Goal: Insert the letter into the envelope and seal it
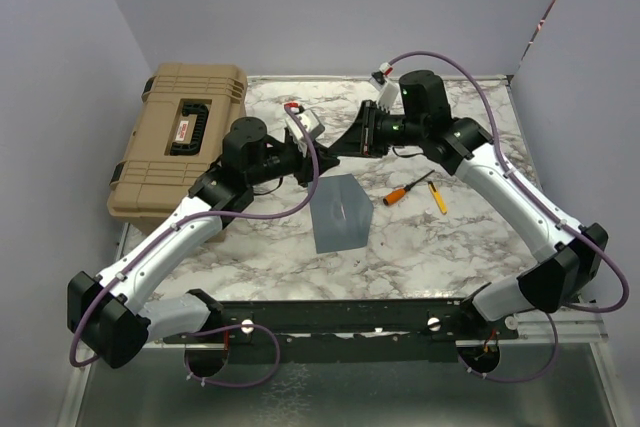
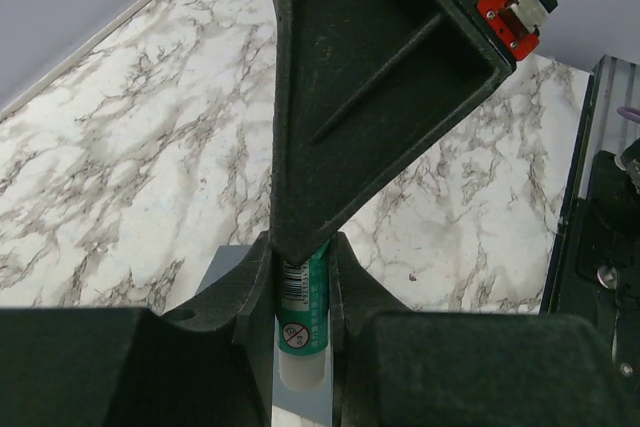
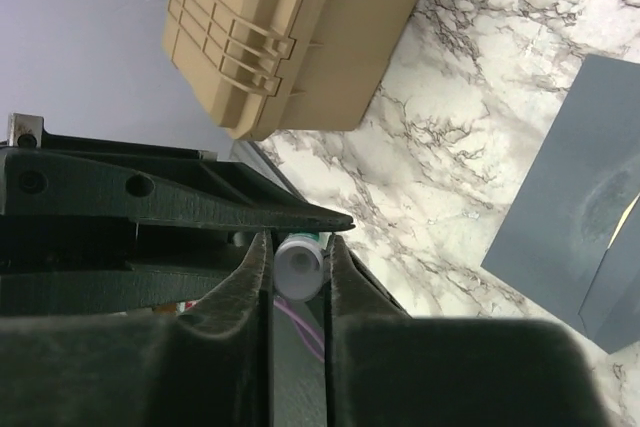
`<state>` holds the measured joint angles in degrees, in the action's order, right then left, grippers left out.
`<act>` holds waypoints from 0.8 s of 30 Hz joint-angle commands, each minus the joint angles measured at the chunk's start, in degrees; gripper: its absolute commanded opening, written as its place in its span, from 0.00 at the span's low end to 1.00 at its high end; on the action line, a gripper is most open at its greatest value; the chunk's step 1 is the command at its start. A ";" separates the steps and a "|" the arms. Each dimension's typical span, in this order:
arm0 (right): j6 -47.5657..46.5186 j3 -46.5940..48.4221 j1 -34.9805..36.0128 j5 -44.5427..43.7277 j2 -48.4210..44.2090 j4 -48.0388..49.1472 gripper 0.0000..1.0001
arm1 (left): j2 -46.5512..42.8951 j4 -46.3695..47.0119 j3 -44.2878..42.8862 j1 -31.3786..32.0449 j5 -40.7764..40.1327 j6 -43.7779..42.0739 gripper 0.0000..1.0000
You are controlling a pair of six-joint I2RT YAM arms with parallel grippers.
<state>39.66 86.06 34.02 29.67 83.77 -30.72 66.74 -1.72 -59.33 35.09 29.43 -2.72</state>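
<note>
Two hands clamp one glue stick [image 2: 300,332]: left hand [image 2: 301,282], right hand [image 3: 298,245]; envelope [image 1: 338,212] lies flat on the table [image 1: 450,247].

The green glue stick [image 2: 300,312] gripped in my left pincer [image 2: 301,262] carries a barcode [image 2: 294,280] whose tiny digits I cannot read. Below it is a round red crossed-out sign [image 2: 293,337]. Left of the stick, the tan case [image 1: 150,157] bears a red-and-white label [image 1: 184,130], its wording too small to read.
</note>
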 commanded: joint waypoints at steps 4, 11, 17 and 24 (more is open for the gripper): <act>2.10 1.21 -0.88 1.65 -0.23 1.73 0.00 | -2.63 0.73 0.69 -0.20 -9.55 3.51 0.44; 8.81 -7.62 -7.13 2.74 -6.74 18.26 0.00 | -2.25 -0.33 -1.00 -0.71 -15.17 28.70 0.93; 16.90 -14.20 -11.74 12.27 -9.59 35.81 0.00 | -3.23 11.38 0.00 -1.64 -8.60 46.12 0.96; 28.65 -18.09 -13.27 16.60 -10.43 52.35 0.00 | 2.35 20.62 -3.44 -4.47 0.12 67.95 0.94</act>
<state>59.48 69.78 21.50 41.39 74.94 7.33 66.22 11.14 -60.07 31.94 22.85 48.34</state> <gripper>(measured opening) 0.131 0.954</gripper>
